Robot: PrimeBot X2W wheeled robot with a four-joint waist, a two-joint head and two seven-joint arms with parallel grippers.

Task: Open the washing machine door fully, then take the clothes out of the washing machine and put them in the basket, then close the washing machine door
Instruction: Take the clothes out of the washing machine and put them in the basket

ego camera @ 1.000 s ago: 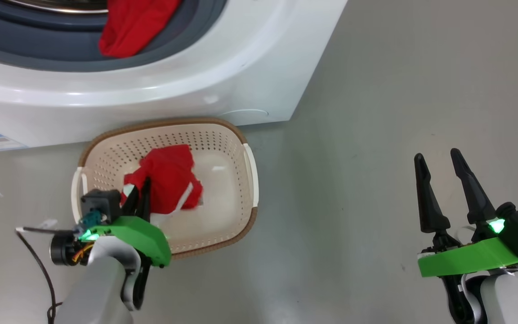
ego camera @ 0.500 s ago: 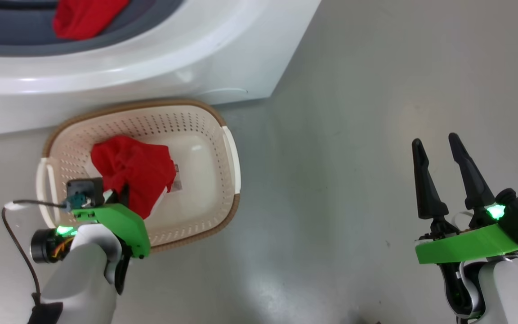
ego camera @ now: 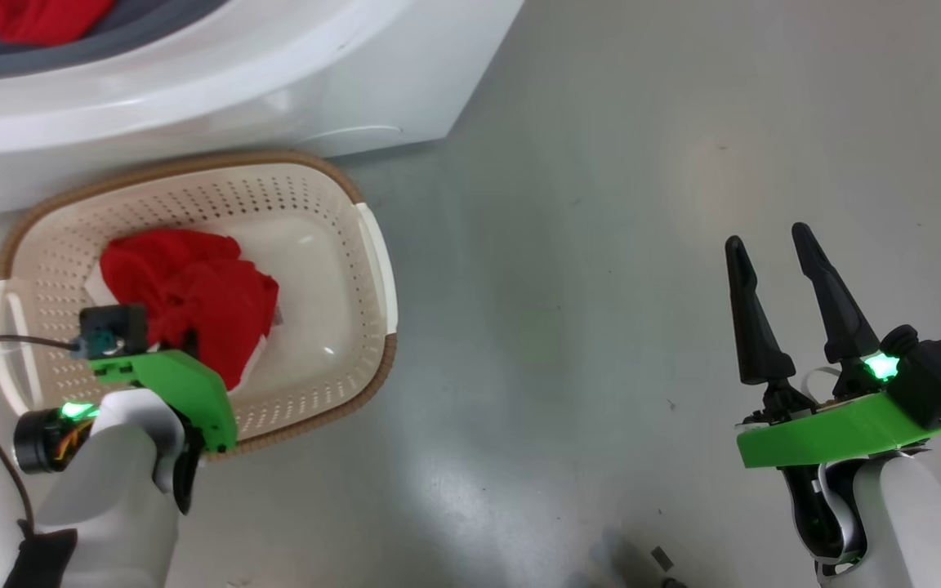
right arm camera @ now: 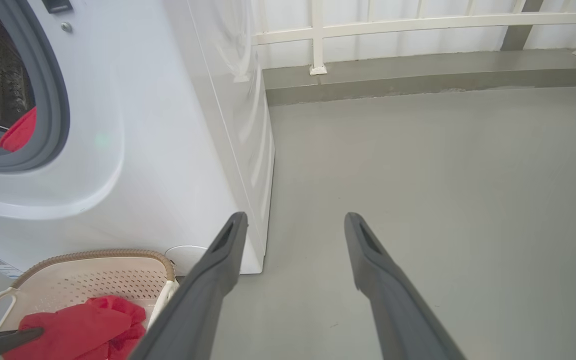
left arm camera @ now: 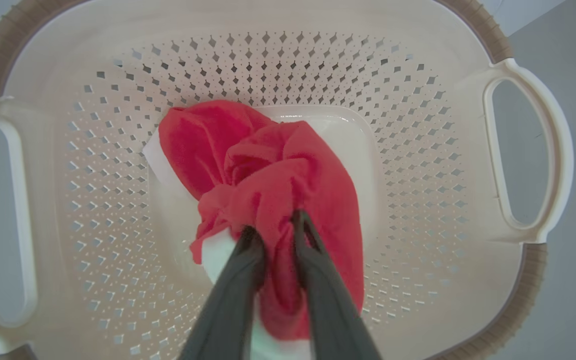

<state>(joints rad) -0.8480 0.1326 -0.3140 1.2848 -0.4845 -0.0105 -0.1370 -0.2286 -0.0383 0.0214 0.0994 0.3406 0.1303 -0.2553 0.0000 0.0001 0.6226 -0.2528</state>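
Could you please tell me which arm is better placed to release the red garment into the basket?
Left, probably: the left gripper is shut on the garment, low inside the basket. The right gripper is open and empty over the floor, apart from the basket.

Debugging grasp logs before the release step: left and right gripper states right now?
Left gripper: shut on the red garment, down inside the basket.
Right gripper: open, holding nothing.

The grey floor (ego camera: 585,204) shines dully. A white railing (right arm camera: 418,22) runs at twelve o'clock, above a low grey kerb (right arm camera: 418,80).
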